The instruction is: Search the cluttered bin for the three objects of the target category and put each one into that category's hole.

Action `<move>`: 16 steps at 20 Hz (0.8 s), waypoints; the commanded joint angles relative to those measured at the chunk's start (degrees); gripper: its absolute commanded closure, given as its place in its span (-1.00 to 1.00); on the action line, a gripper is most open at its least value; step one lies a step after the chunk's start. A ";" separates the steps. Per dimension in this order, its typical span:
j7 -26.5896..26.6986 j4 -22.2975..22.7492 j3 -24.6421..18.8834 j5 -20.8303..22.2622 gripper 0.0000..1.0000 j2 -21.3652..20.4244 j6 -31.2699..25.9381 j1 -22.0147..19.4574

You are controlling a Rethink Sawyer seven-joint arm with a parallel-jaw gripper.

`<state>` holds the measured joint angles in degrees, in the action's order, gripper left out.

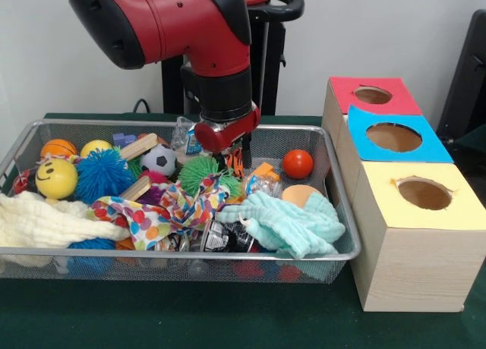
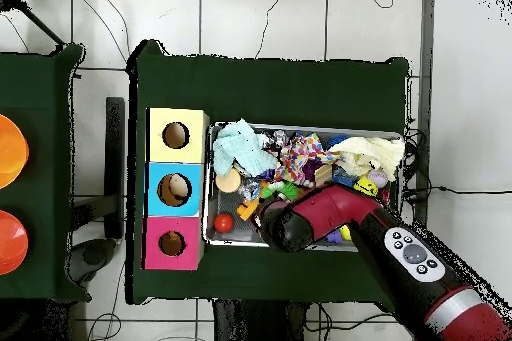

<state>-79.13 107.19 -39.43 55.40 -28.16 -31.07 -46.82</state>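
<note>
tool (image 1: 231, 161) down in wire bin (image 1: 334, 174) over green spiky ball (image 1: 201, 171), likely probing the clutter; it is open, cannot tell how wide. target category unclear. three holed boxes (image 1: 414, 212) stand just beside bin.

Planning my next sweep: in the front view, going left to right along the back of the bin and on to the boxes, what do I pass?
Orange ball → yellow ball → soccer ball → gripper → red ball → red box.
</note>
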 commanded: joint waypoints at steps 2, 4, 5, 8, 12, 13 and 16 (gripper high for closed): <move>10.64 -2.34 -1.06 5.54 -1.00 3.51 3.84 -3.16; 10.09 -2.23 -1.40 4.18 -1.00 2.67 2.87 -2.75; 9.97 -2.11 -1.58 3.40 -1.00 2.15 2.09 -2.50; 10.98 0.10 -3.25 0.98 -1.00 -0.09 0.54 -3.98; 9.36 3.27 -4.04 0.38 -1.00 -2.71 0.80 -4.44; 8.63 4.28 -3.62 1.02 -1.00 -3.16 1.47 -4.74; 7.21 3.63 -3.31 0.99 -1.00 -3.29 0.87 -3.42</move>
<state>-79.13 109.70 -40.99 55.33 -30.02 -29.83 -49.94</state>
